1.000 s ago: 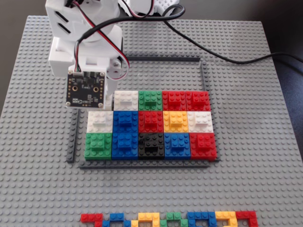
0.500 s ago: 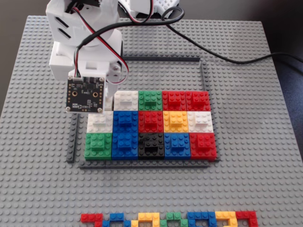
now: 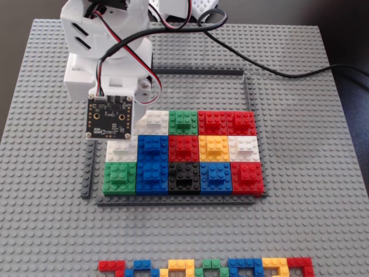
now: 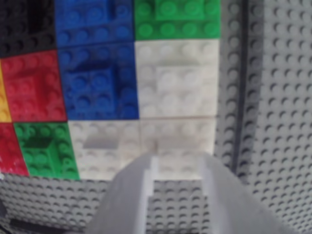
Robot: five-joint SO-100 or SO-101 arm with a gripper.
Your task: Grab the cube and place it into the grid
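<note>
The cube (image 4: 178, 141) sits in a corner cell of the grid (image 4: 239, 122), in the row nearest the arm (image 3: 109, 52). One side is flush with a second white block (image 4: 105, 146) in that row, another meets the white block (image 4: 175, 80) of the row beyond, and its outer side runs along the grid's dark frame strip. In the fixed view this corner is hidden under the arm's camera board (image 3: 109, 117).

In the wrist view the fingers (image 4: 131, 195) are spread, with the cube's edge and grey studded surface (image 4: 273, 73) showing in the gap between them. Their tips reach past the cube's outer edge, to either side of its raised knob. The blur makes it impossible to tell whether they touch it. The cube lies straight ahead of the fingers, centred on the gap. Being square, it has no long axis to line up with.

The cube looks level with its neighbours, so placement seems essentially done. The sensible next move is probably a straight retreat away from the grid without nudging the cube.
</note>
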